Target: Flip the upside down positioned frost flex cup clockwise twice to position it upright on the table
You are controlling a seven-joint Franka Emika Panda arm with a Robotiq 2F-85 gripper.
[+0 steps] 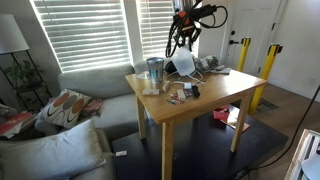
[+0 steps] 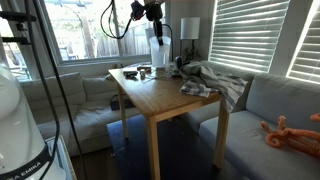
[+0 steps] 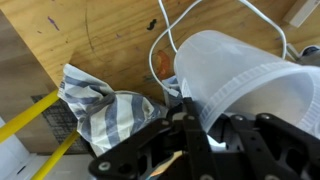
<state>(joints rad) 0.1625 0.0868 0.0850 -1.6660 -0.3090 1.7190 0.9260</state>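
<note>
The frost flex cup (image 3: 240,75) is a whitish translucent tapered cup, and it fills the right of the wrist view. My gripper (image 3: 203,128) is shut on its rim wall, one finger inside and one outside. In both exterior views the gripper (image 1: 183,45) (image 2: 157,28) holds the cup (image 1: 183,64) (image 2: 158,52) tilted just above the far end of the light-wood table (image 1: 200,105) (image 2: 160,98). I cannot tell whether the cup touches the tabletop.
A grey-tinted tumbler (image 1: 154,70) stands next to the cup. A striped cloth (image 3: 100,105) (image 2: 205,80) and a white cable (image 3: 160,55) lie at that end of the table. Small dark items (image 1: 186,92) lie mid-table. Sofas flank the table, and yellow posts (image 1: 268,70) stand beyond it.
</note>
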